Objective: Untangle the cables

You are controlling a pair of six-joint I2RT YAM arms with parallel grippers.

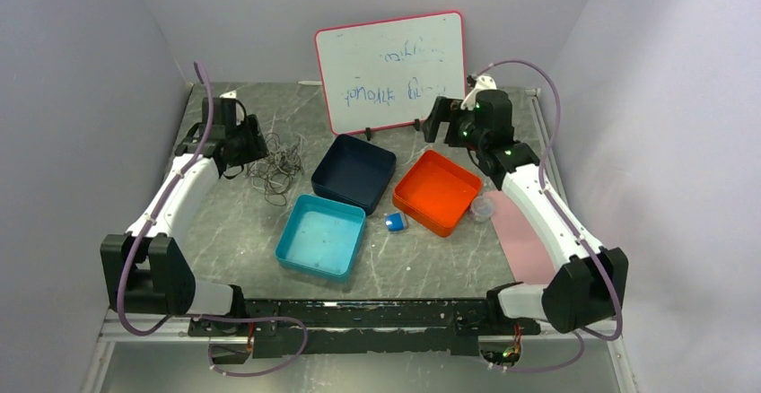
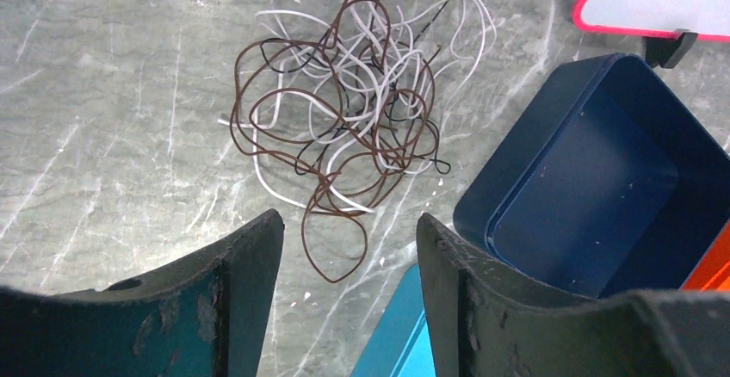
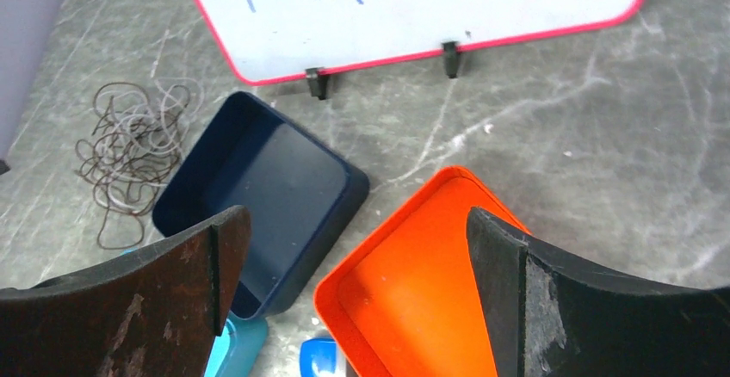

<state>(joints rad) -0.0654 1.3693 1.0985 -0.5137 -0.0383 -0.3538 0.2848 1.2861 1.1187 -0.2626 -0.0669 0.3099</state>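
The cables point(image 1: 276, 165) lie in one tangled heap on the table at the back left: thin brown, black and whitish strands curled in many loops. They show in the left wrist view point(image 2: 344, 119) and, small, in the right wrist view point(image 3: 131, 153). My left gripper point(image 1: 254, 148) is open and empty, held above the table just left of the heap; a brown loop point(image 2: 334, 248) lies between its fingertips in the wrist view point(image 2: 350, 226). My right gripper point(image 1: 433, 126) is open and empty, held above the orange bin's far edge point(image 3: 355, 222).
A dark blue bin point(image 1: 354, 173), a teal bin point(image 1: 321, 236) and an orange bin point(image 1: 437, 192) sit mid-table. A small blue block point(image 1: 396, 222) lies between them. A red-framed whiteboard point(image 1: 392, 70) stands at the back. A clear cup point(image 1: 482, 207) and pink sheet point(image 1: 522, 240) lie right.
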